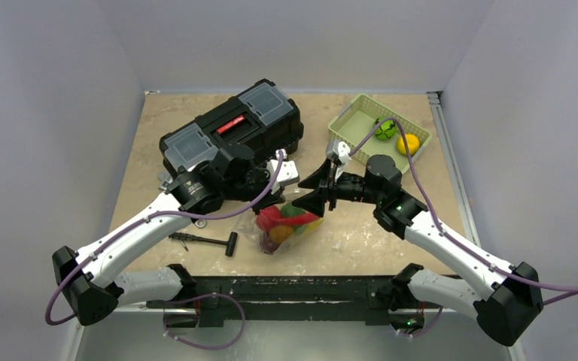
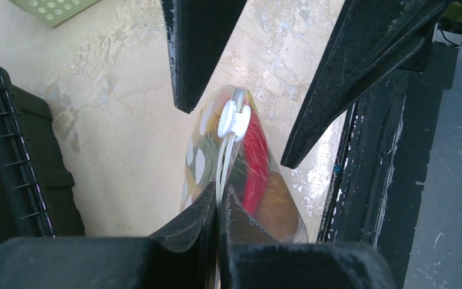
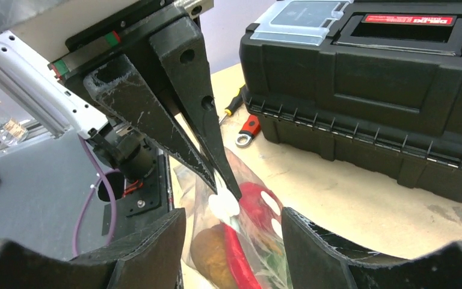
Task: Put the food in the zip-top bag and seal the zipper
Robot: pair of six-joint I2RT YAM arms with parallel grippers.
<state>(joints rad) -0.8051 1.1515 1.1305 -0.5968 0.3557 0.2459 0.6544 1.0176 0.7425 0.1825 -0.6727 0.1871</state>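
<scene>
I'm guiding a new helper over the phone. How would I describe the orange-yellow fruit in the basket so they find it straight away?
In the far right corner of the table, a pale green slotted basket sits beside the black toolbox. Two toys lie at its right end; the orange-yellow fruit is the one nearer the table's right edge, unlike its green neighbour.

The left arm (image 1: 143,226) reaches from its base toward the middle of the worktop, elbow bent. Its end effector (image 2: 218,198) has both fingers pressed together, pinching the mouth edge of the zip-top bag (image 2: 197,164). The right arm (image 1: 451,244) reaches in from the opposite side, wrist level. Its end effector (image 3: 233,226) faces the left one tip to tip, fingers spread wide apart and gripping nothing.
</scene>
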